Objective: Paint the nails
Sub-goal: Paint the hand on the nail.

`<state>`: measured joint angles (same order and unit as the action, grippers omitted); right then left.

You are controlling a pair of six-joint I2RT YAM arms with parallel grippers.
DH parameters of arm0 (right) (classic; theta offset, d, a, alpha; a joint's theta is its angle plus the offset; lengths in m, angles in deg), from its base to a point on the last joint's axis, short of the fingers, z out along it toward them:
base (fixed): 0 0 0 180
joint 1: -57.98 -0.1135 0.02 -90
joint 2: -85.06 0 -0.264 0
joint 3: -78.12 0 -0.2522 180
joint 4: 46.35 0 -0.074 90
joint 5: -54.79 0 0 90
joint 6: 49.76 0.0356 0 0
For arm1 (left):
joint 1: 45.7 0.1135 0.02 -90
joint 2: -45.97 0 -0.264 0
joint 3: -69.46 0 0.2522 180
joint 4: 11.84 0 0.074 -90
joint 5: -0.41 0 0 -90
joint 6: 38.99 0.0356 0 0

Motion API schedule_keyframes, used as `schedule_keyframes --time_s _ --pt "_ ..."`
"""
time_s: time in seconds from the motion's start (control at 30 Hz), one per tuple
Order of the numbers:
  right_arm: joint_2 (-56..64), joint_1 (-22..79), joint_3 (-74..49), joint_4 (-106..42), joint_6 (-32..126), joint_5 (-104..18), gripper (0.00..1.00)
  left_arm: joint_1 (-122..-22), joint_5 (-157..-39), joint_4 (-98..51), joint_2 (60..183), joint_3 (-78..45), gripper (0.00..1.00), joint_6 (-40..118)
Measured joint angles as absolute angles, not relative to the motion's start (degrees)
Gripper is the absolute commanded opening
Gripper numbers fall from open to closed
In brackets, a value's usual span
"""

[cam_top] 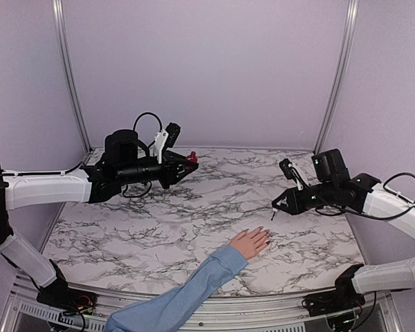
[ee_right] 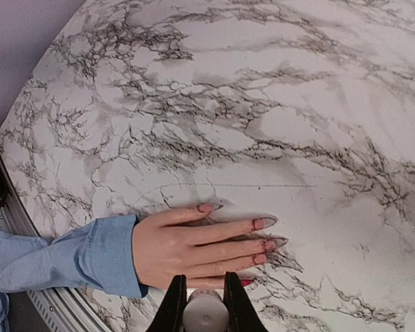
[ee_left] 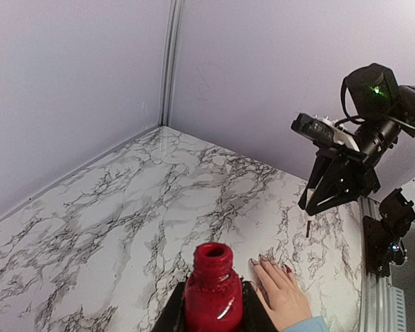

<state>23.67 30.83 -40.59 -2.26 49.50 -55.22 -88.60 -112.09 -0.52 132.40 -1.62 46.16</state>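
Your left arm [cam_top: 41, 188] white-shelled with black joints, black cable [cam_top: 146, 119] looped at its wrist, right arm [cam_top: 394, 206] alike, green wrist light [ee_left: 375, 89], left gripper [cam_top: 187, 162] and right gripper [cam_top: 277, 205] black.

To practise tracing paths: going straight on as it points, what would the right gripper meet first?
Probably the hand's fingers, lying flat on the table just ahead of the right gripper; depth is unclear.

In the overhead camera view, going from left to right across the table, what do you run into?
Left gripper shut on the red polish bottle → person's hand lying flat on the marble table → right gripper shut on the polish brush.
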Motion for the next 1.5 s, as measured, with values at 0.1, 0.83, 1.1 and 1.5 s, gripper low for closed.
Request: schedule_keyframes --time_s 0.1,0.83,1.1,1.5 --pt "21.9 33.2 -45.3 -2.1 49.8 -56.3 0.00 -88.3 -108.7 -0.1 132.3 -0.7 0.00 44.4" --pt "16.6 35.5 -48.5 -7.3 49.7 -56.6 0.00 -82.6 -95.5 3.7 138.3 -3.7 0.00 38.3" --pt "17.3 33.2 -48.5 -8.8 49.6 -54.5 0.00 -80.7 -94.6 4.5 138.8 -4.1 0.00 35.9" --pt "21.1 32.1 -53.1 -14.5 50.2 -53.1 0.00 -80.4 -94.6 4.6 139.9 -4.2 0.00 34.9"
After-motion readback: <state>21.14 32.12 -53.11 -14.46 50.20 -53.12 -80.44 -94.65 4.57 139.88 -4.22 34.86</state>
